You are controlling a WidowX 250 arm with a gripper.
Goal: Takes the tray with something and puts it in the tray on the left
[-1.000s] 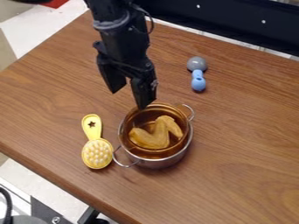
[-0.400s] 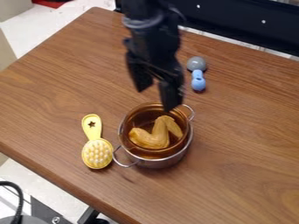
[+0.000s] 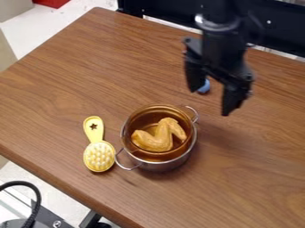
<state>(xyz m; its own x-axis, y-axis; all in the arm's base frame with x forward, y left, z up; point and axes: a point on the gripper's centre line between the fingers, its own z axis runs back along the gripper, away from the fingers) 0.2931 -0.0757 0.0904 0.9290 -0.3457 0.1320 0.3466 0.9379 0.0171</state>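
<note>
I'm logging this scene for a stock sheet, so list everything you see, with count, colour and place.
pot: one, silver, two loop handles, standing on the table
bowl: one, amber, inside the pot
toy chicken wing: one, golden brown, in the bowl
brush: one, yellow with pale bristles, left of the pot
rounded object: one, blue, beyond the pot, partly hidden
table: one, brown wood grain, across the view
rail: one, black, past the far edge
object: one, red, top left
cable: one, black, lower left
robot arm: one, black, upper right
end effector: one, black, open above the table
</note>
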